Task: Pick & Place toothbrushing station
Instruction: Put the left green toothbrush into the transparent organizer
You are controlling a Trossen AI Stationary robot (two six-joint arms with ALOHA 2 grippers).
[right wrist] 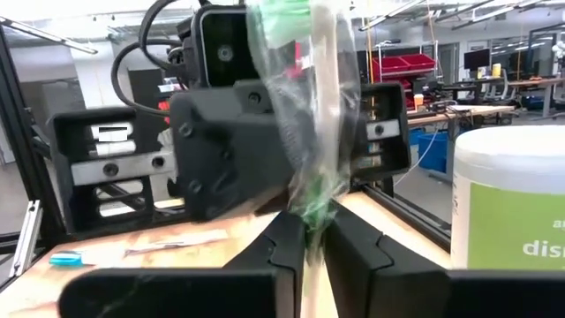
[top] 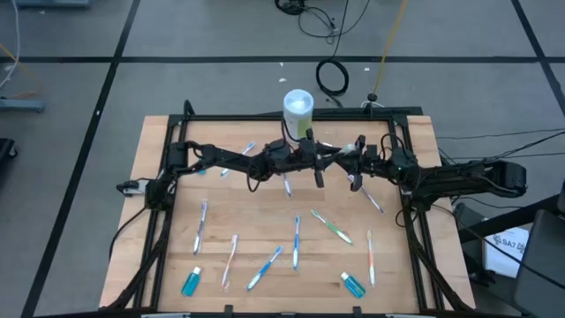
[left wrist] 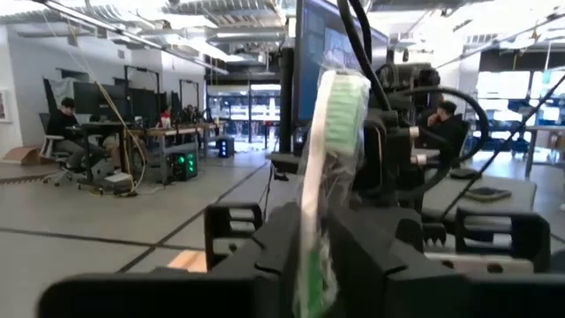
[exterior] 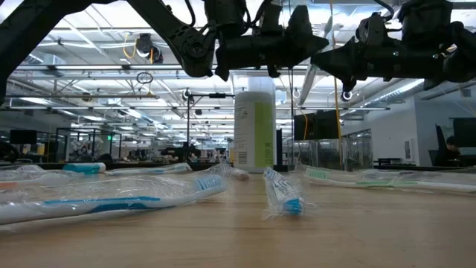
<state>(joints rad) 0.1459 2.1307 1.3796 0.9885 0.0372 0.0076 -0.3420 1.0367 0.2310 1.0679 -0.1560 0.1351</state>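
Note:
A green toothbrush (left wrist: 328, 132) in a clear wrapper is held in the air above the middle of the table, a little in front of a white canister with a green label (top: 297, 110). My left gripper (left wrist: 316, 265) and my right gripper (right wrist: 309, 252) face each other there, the right one shut on this brush and the left one opening to let it go. In the high view the left gripper (top: 311, 157) comes from the left and the right gripper (top: 351, 166) from the right. Several wrapped toothbrushes, such as a blue one (top: 296, 240), and two teal tubes (top: 192, 281) lie flat on the table. No clear cup shows. My left gripper is letting go of the wrapped brush's handle (left wrist: 311, 238) between its two fingers, below the green bristle head (left wrist: 340, 102). The fingers come level from the table's left and lie across the brush. The brush is clear of the table. My right gripper pinches the wrapped brush (right wrist: 311, 221) between its two fingers, wrapper and all. The fingers come level from the table's right, across the brush, just in front of the left gripper's body (right wrist: 238, 150). The brush is clear of the table.
A green brush (top: 331, 227), an orange one (top: 370, 256), a pink one (top: 230, 259) and two blue ones (top: 201, 225) lie on the near half. The second teal tube (top: 353, 283) lies near right. A black frame (top: 402, 159) borders the board.

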